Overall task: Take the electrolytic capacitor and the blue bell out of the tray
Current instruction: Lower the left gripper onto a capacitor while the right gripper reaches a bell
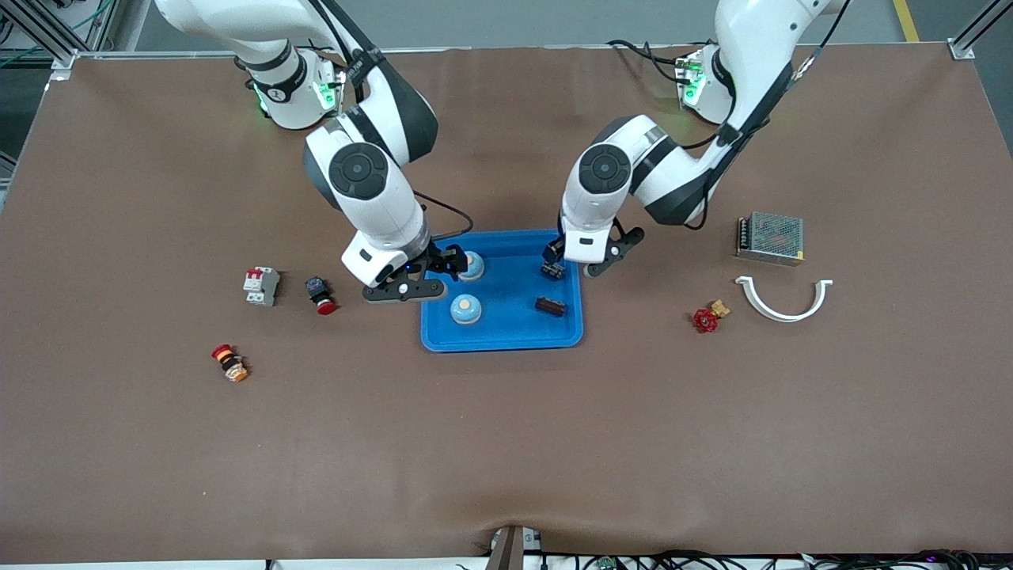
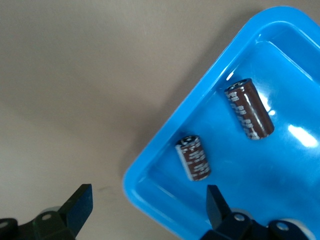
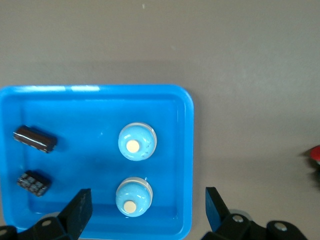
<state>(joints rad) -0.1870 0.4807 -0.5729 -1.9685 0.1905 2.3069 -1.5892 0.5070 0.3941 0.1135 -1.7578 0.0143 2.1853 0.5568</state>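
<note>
A: Where do the tools stand?

B: The right gripper (image 1: pixel 438 271) hangs spread wide and empty over the tray's (image 1: pixel 506 339) right-arm end, high above the farther blue bell (image 1: pixel 472 265). The left gripper (image 1: pixel 576 261) is also released, holding nothing, over the tray's corner at the left-arm end, above the farther electrolytic capacitor (image 1: pixel 553 271).

A: So has anything come out yet?

B: No. Both bells and both capacitors lie inside. The nearer bell (image 1: pixel 465 309) sits closer to the front camera, the nearer capacitor (image 1: pixel 550 305) likewise, well apart from each other.

A: And around the tray?

B: Only bystanders on the table: a circuit breaker (image 1: pixel 260 285) toward the right arm's end, a red valve (image 1: pixel 707 318) toward the left arm's. I judge the whole job remains: grasp, lift, set down outside.
</note>
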